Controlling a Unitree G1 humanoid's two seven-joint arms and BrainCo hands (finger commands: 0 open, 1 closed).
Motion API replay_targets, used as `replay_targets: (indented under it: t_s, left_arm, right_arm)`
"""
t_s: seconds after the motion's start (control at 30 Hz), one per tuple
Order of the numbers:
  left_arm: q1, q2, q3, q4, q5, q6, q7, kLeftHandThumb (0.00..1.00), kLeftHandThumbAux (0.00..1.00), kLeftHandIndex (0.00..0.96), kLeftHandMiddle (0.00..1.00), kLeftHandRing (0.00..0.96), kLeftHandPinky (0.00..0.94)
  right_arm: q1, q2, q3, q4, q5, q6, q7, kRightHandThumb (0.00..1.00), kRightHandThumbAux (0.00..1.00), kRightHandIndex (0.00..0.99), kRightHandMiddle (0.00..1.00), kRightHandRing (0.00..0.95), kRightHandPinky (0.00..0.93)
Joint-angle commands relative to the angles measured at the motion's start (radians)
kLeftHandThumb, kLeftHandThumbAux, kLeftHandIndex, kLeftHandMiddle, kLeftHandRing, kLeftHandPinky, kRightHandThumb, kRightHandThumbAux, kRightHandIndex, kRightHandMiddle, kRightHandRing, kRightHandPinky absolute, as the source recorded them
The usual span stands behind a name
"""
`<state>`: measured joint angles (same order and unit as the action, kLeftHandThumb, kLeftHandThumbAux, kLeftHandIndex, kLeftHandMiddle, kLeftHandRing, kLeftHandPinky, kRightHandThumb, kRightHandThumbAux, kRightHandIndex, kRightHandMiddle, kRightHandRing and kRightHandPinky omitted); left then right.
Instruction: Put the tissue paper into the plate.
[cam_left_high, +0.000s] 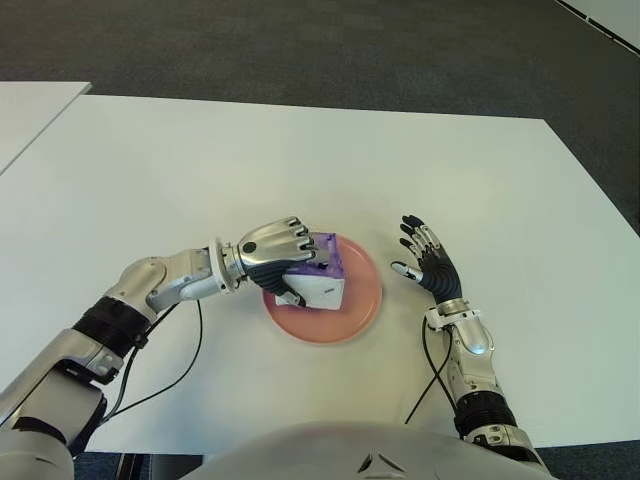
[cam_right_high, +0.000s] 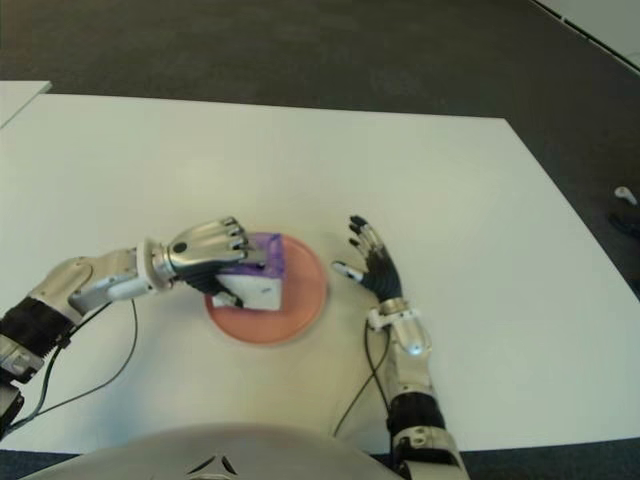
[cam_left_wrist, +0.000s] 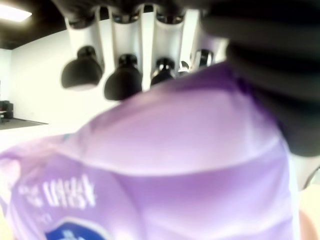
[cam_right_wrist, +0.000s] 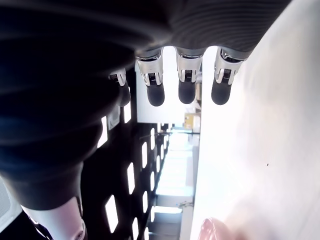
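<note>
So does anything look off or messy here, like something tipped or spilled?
Nothing is spilled or damaged. The left hand grips the purple tissue pack over the pink plate; the pack sits tilted, one corner down. The right hand is open beside the plate.

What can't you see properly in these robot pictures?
- Left eye view: the left robot hand covers part of the tissue pack, hiding whether it touches the plate.
- Left wrist view: the pack's writing is blurred.
- Right wrist view: only a sliver of the plate shows.

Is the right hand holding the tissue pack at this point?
No, the right hand is open beside the plate, while the left hand grips the tissue pack over it.
</note>
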<state>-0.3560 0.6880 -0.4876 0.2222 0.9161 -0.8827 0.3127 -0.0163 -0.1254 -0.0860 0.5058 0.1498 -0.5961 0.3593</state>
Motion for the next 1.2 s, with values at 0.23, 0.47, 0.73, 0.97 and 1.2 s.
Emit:
replay_targets:
  t_s: [0.23, 0.47, 0.73, 0.97, 1.2]
  left_arm:
    - [0.034, -0.016, -0.005, -0.018, 0.093, 0.009, 0.032, 0.707, 0.705, 0.442, 0.84, 0.824, 0.822]
    - [0.038, -0.026, -0.014, -0.017, 0.099, 0.004, 0.016, 0.707, 0.704, 0.442, 0.844, 0.828, 0.822]
    - [0.061, -0.052, -0.013, -0.043, 0.098, 0.049, -0.008, 0.705, 0.704, 0.442, 0.847, 0.832, 0.831]
    - [0.064, -0.088, -0.031, 0.001, 0.125, 0.049, 0.063, 0.704, 0.703, 0.443, 0.842, 0.828, 0.824]
    - [0.054, -0.095, -0.039, 0.035, 0.138, 0.026, 0.133, 0.705, 0.703, 0.443, 0.82, 0.812, 0.792]
  right_arm:
    - [0.064, 0.025, 0.006, 0.119, -0.014, -0.016, 0.003, 0.0, 0.78, 0.0, 0.0, 0.0, 0.0]
    - [0.059, 0.028, 0.005, 0.129, -0.017, -0.025, 0.001, 0.0, 0.79, 0.0, 0.0, 0.0, 0.0]
    - [0.056, 0.026, 0.008, 0.133, -0.018, -0.032, 0.009, 0.0, 0.78, 0.0, 0.0, 0.0, 0.0]
    - [0.057, 0.026, 0.011, 0.128, -0.02, -0.021, 0.008, 0.0, 0.783, 0.0, 0.0, 0.0, 0.0]
    - [0.057, 0.027, 0.01, 0.129, -0.018, -0.019, 0.008, 0.0, 0.791, 0.0, 0.0, 0.0, 0.0]
